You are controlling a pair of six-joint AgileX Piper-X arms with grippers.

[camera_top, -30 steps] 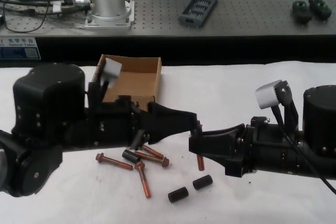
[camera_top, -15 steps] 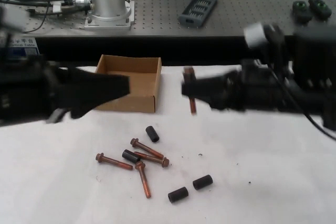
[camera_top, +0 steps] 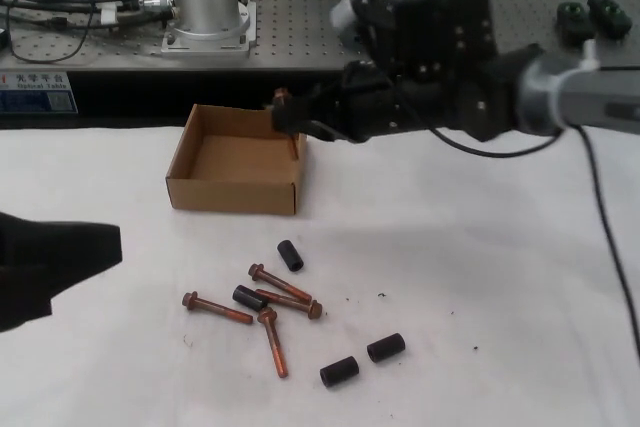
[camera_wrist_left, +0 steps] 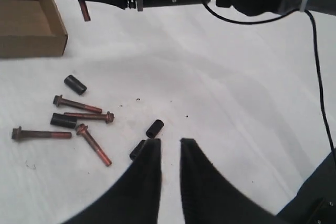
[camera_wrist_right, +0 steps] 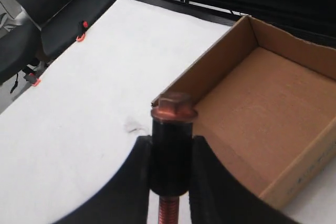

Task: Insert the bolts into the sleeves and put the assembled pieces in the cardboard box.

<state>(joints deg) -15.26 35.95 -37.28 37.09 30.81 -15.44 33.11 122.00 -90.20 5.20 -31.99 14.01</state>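
**Left.** The left gripper (camera_wrist_left: 169, 148) is shown high at the near left edge of the bench (camera_top: 480, 277). Its jaws are parted by a narrow slit and nothing is held. Within the last second it has been drawn back from mid-bench, where both grippers had met tip to tip above the loose parts.

**Centre.** Ahead of these jaws, four copper-coloured flange bolts (camera_wrist_left: 77, 104) and four black sleeves (camera_wrist_left: 75, 84) are scattered (two sleeves just past the fingertips, the others among the bolts). The bolts lie as they did a second ago. Beyond the heap the cardboard box (camera_top: 235, 197) is seen, open-topped, its floor bare where visible.

**Right.** The right gripper (camera_wrist_right: 170, 150) has been swung from mid-bench across to the box's far right corner. Its jaws are closed on the assembled piece (camera_wrist_right: 170, 129), which is gripped by the sleeve. The bolt head (camera_wrist_right: 174, 104) is left standing past the fingertips, and the threaded shank shows behind them. The piece is held just above the rim, and the open box lies beyond and below the jaws.

One insertion is therefore judged complete and the deposit is the step in hand. The piece has not yet been released, and four bolt-and-sleeve pairs remain to be joined.
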